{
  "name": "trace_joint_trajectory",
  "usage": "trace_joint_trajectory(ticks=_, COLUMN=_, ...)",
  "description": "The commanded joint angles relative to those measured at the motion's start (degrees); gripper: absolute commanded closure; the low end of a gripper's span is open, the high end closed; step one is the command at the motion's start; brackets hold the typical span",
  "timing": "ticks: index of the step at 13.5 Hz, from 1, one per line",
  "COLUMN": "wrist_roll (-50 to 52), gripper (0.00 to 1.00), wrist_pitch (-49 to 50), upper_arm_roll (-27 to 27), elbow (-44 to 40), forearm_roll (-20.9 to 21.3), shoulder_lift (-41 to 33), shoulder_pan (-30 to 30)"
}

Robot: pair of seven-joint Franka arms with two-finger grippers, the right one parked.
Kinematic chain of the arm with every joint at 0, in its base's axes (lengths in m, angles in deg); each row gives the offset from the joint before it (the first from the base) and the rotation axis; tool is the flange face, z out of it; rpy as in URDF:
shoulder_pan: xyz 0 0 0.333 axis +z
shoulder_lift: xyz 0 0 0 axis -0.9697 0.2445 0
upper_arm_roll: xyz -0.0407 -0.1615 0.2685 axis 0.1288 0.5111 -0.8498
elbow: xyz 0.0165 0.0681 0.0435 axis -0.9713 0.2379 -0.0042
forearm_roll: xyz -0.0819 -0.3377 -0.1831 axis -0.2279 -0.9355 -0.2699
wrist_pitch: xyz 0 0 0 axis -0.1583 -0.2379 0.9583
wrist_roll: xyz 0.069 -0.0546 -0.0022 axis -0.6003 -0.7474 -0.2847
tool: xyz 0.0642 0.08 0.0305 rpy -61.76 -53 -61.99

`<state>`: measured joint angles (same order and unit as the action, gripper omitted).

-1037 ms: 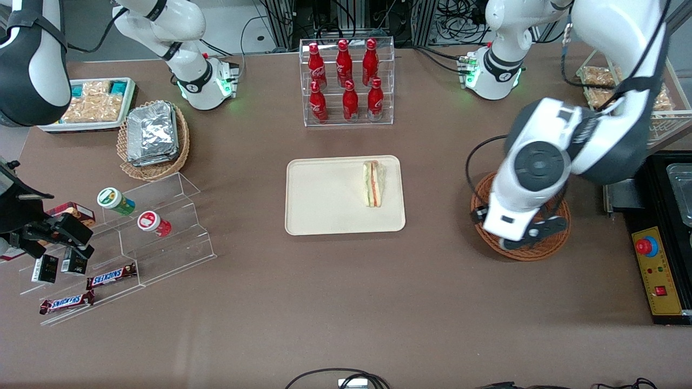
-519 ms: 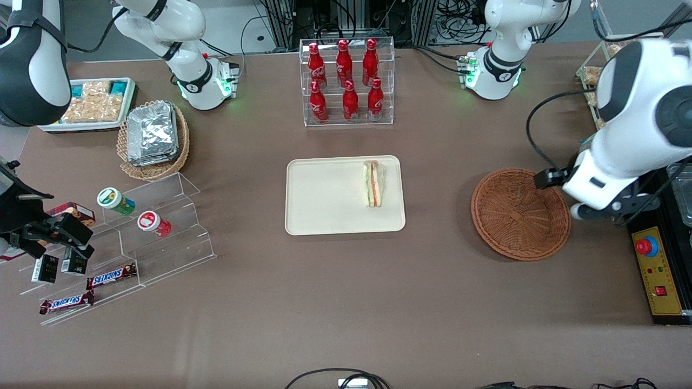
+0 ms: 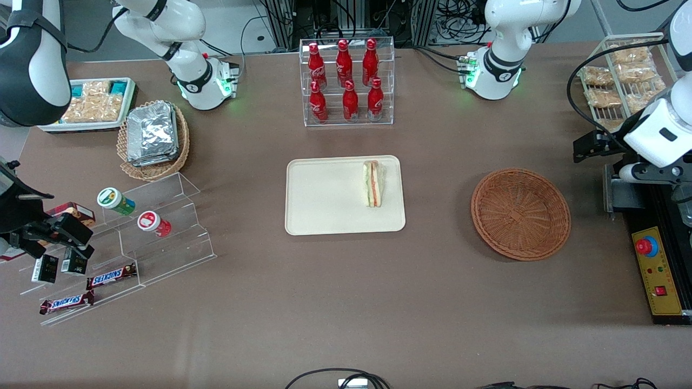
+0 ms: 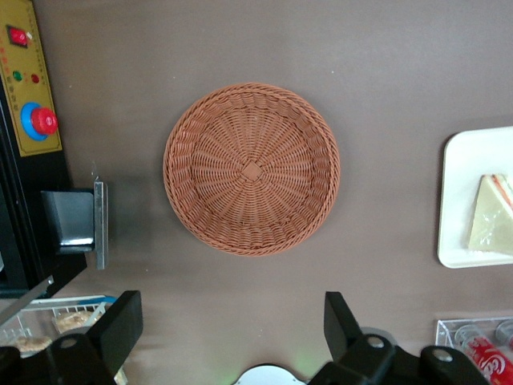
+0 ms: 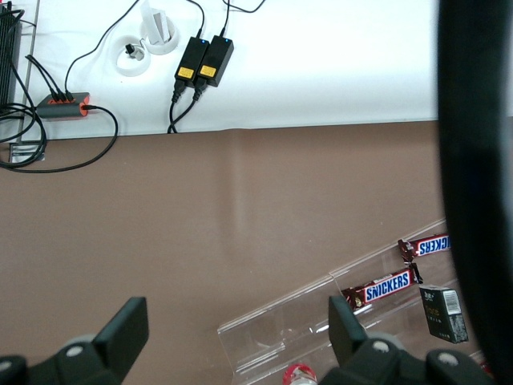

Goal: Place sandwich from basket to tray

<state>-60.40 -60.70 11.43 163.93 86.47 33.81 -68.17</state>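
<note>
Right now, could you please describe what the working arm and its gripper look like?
The left arm has glossy white shells with dark grey joint sections and a black cable looping alongside. Its gripper, up above the table near the basket, has two black, wedge-shaped fingers, spread open.

The small triangular sandwich (image 3: 373,183) of pale bread, with orange-red and green filling layers, stands on its edge on the cream-beige rectangular tray (image 3: 324,197) with rounded corners and a low rim. It rests along the tray's short edge nearest the working arm's end of the worktop; any clear wrap on it is hard to make out. The tray sits mid-worktop. The round, shallow, reddish-brown woven wicker basket (image 3: 520,214) stands empty, well apart from the tray toward the working arm's end. The left arm's pincer (image 4: 232,333) hangs high above the basket, its fingers (image 4: 120,325) spread wide and holding nothing.
</note>
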Motion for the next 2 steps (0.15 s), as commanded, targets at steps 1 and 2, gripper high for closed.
trace_joint_trajectory(ticks=1, wrist_roll=-2.06, gripper=0.0, wrist_pitch=1.73, upper_arm_roll=-0.43, elbow=-0.59, forearm_roll=-0.85, shoulder_lift=-1.13, shoulder_pan=-0.47)
trace_joint_trajectory(ticks=2, wrist_roll=-2.06, gripper=0.0, wrist_pitch=1.83, upper_arm_roll=-0.43, elbow=-0.95, forearm_roll=-0.94, shoulder_lift=-1.13, shoulder_pan=-0.56)
